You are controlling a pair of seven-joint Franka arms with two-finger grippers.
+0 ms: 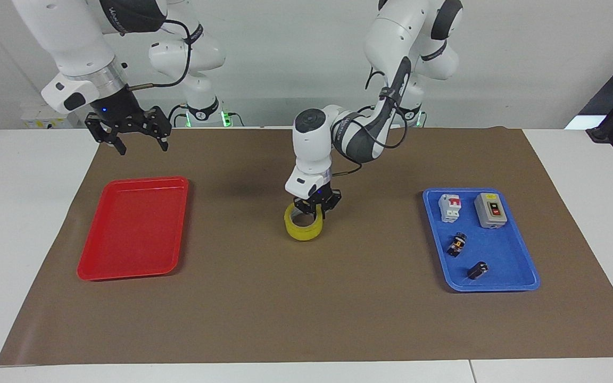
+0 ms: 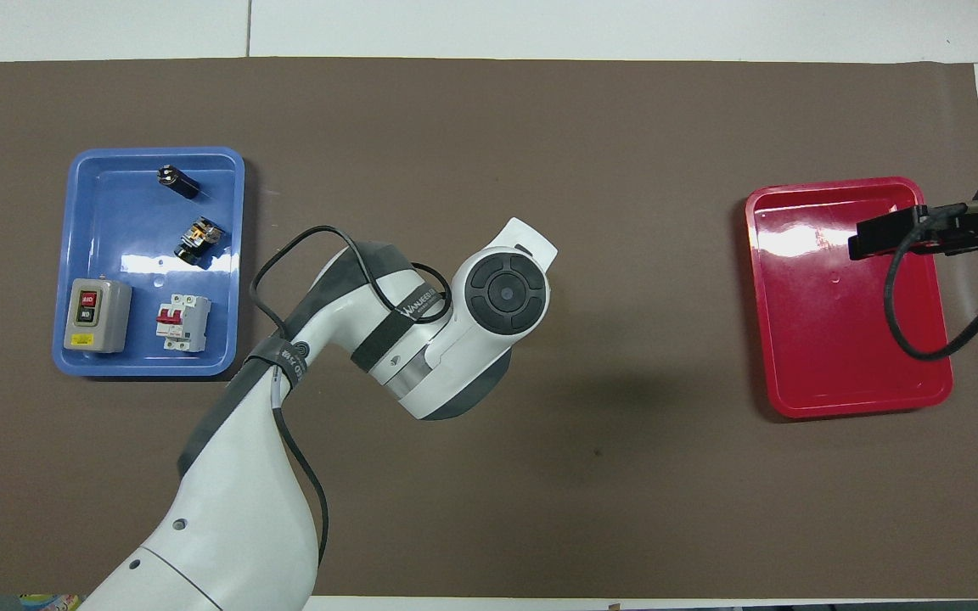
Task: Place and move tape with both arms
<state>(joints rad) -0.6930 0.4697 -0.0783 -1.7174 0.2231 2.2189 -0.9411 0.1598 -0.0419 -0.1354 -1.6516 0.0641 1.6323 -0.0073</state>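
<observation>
With the tape (image 1: 303, 223) clamped in the left gripper (image 1: 317, 206) at frame centre, a gentle, level set-down is advised; the right gripper (image 1: 128, 127), upper left, is spread.

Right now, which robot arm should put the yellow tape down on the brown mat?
The left one, probably. The left gripper is shut on the tape roll at mid-mat, while the open right gripper hangs near the red tray.

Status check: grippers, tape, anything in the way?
Left gripper shut on the tape, low over mid-mat. Right gripper open, waiting by the red tray. Nothing between tape and red tray.
</observation>
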